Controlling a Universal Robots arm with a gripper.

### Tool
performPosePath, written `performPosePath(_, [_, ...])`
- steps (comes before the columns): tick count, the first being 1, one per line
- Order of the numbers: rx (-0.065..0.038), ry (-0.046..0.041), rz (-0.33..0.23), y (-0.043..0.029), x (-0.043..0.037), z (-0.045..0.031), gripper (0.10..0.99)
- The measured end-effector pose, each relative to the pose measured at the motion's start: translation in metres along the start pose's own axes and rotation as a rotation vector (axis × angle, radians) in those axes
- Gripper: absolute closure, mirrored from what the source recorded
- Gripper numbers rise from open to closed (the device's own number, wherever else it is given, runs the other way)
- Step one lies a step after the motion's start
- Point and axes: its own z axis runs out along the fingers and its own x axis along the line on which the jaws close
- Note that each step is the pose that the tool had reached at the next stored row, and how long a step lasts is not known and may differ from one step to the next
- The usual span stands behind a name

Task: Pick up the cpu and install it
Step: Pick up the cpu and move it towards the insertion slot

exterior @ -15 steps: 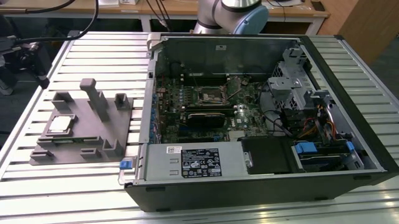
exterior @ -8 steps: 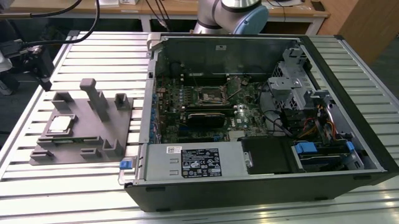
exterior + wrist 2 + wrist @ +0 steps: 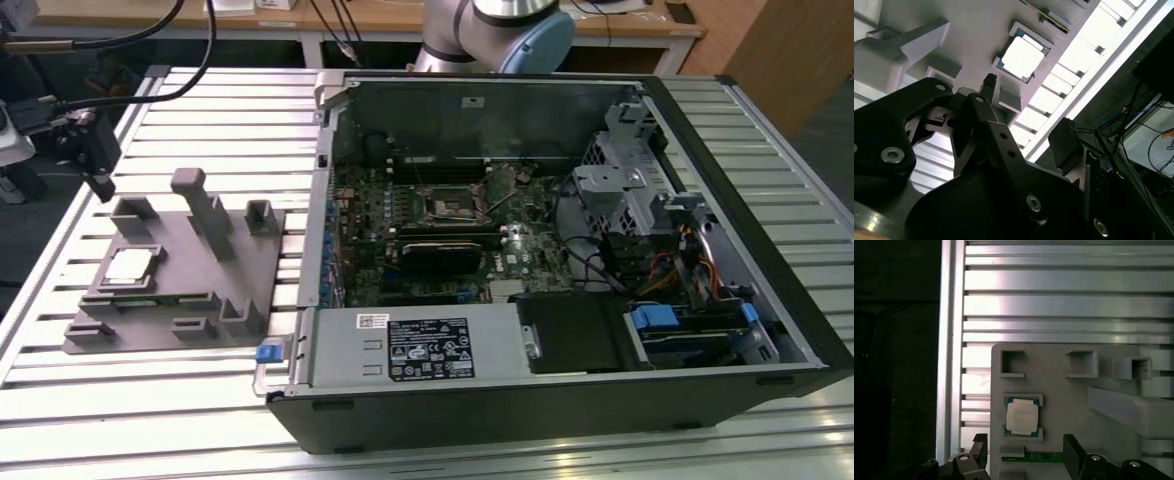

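Gripper [image 3: 1025,454] is open, fingers [image 3: 1066,142] spread wide apart, nothing held. I'm hovering over the grey fixture [image 3: 200,290] with no contact. In the exterior view I hang by the fixture's far corner, near the counter edge on the exterior view's left.

The cpu [image 3: 1021,417] lies flat, silvery top up, in a square recessed pocket of the fixture. In the first wrist view it sits in line with the gap between my two fingers, below them and well clear. A green circuit-board strip [image 3: 1041,457] sits in a slot just beside that pocket. The fixture also carries upright posts and a few small square boxes.

The fixture rests on the slatted metal counter [image 3: 160,390], close to the edge on the exterior view's left. Open computer case [image 3: 561,400] lies on its side just beside it, covering most of the counter toward the exterior view's right. Motherboard [image 3: 400,270] is exposed inside, with a dark square socket [image 3: 447,205] in a metal frame near its middle. Can't tell whether the frame is latched.
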Motion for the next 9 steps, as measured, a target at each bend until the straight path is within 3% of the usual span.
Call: performPosePath(9, [0.0, 0.0001, 0.0, -0.0003, -0.0001, 0.0046, 0.38])
